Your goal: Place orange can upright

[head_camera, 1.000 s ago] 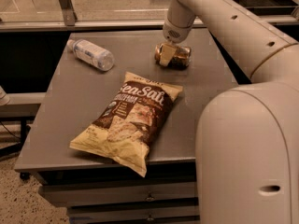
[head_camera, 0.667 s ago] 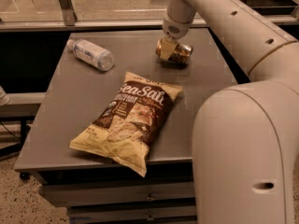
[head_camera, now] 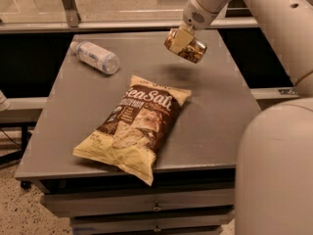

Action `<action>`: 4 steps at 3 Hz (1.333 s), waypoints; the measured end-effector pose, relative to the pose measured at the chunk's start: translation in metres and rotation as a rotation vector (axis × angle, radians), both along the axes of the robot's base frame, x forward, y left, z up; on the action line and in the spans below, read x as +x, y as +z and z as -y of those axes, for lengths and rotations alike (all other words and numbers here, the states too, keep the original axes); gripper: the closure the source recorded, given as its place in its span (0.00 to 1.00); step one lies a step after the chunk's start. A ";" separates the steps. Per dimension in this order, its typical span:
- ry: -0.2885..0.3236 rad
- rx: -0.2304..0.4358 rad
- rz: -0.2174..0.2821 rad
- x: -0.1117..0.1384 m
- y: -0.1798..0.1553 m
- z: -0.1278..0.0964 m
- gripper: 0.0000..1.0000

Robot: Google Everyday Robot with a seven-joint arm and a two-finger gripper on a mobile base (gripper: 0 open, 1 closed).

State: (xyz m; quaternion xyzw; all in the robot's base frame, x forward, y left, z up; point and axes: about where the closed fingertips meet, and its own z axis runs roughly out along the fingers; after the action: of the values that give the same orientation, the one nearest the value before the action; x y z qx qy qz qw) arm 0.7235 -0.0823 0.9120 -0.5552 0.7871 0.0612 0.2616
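Observation:
The orange can [head_camera: 191, 50] is a small drink can with an orange-brown mottled label. It hangs in the air above the far part of the grey table [head_camera: 215, 111], lying on its side and slightly tilted. My gripper [head_camera: 180, 40] is shut on the orange can and holds it from above, its pale fingers [head_camera: 179, 39] across the can's middle. A dark shadow lies on the table below the can.
A brown and cream sea salt chip bag [head_camera: 136, 126] lies in the table's middle, reaching the front edge. A clear plastic bottle [head_camera: 94, 57] lies on its side at the far left. My white arm and base fill the right side. A glass rail runs behind the table.
The gripper has lifted the orange can off the table surface; the can now hangs above the table. The chip bag and bottle have not moved.

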 end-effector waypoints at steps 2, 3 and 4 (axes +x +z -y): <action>0.056 0.532 0.042 -0.034 0.033 0.027 1.00; 0.093 0.771 0.087 -0.049 0.047 0.033 1.00; 0.121 0.941 0.126 -0.062 0.050 0.040 1.00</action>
State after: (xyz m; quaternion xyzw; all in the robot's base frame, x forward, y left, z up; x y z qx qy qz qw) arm 0.6613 -0.1222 0.9620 -0.4240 0.6229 0.3922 0.5276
